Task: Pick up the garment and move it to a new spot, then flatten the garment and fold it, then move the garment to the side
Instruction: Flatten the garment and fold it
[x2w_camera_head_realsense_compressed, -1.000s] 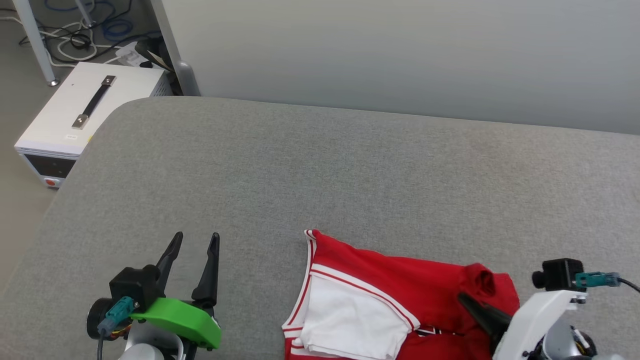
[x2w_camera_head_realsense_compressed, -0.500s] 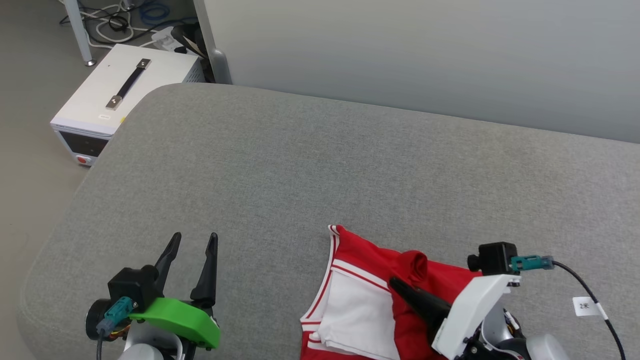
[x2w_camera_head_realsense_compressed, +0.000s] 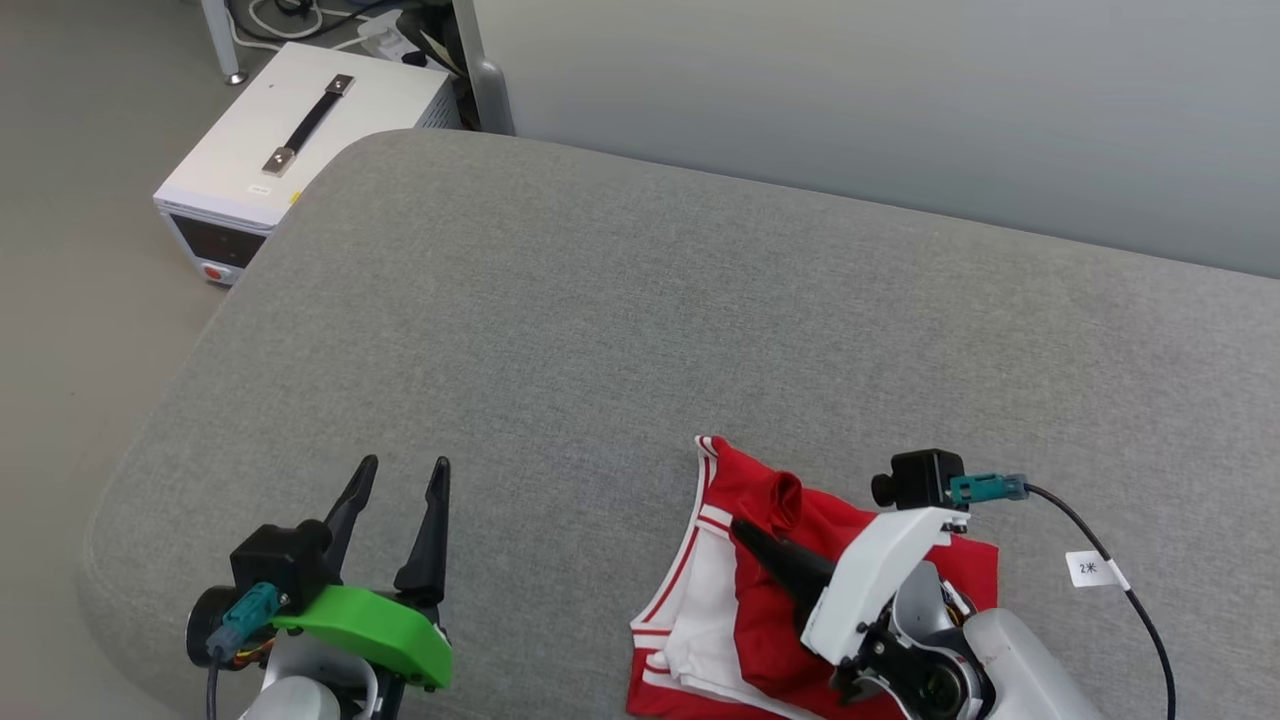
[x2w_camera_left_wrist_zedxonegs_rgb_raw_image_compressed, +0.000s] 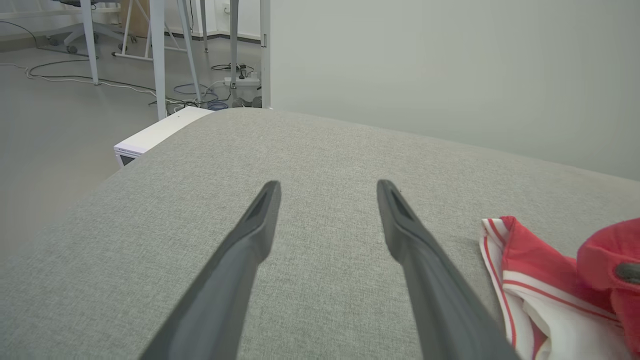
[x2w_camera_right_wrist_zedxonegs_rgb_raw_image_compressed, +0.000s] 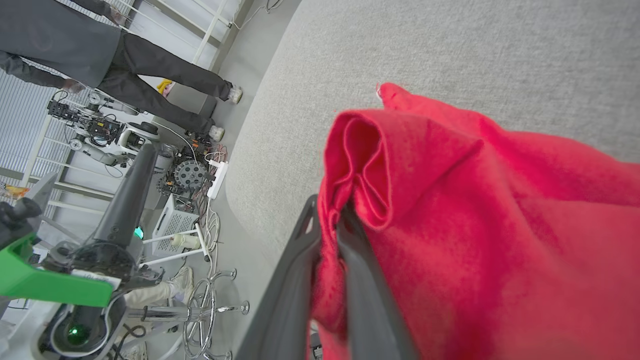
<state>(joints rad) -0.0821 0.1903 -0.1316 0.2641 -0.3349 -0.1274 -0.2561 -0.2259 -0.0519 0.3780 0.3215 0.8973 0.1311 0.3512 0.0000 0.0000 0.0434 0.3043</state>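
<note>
Right tool (x2w_camera_head_realsense_compressed: 748, 530) angled in from lower right, fingers clamped on bunched red fold of garment (x2w_camera_head_realsense_compressed: 765, 630). Left tool (x2w_camera_head_realsense_compressed: 403, 468) spread wide, pointing forward above grey desk (x2w_camera_head_realsense_compressed: 600, 300).

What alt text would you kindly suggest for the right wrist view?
The right gripper pinches a bunched fold of the red garment over a grey cushioned surface; a person's legs stand on the floor beyond.
</note>
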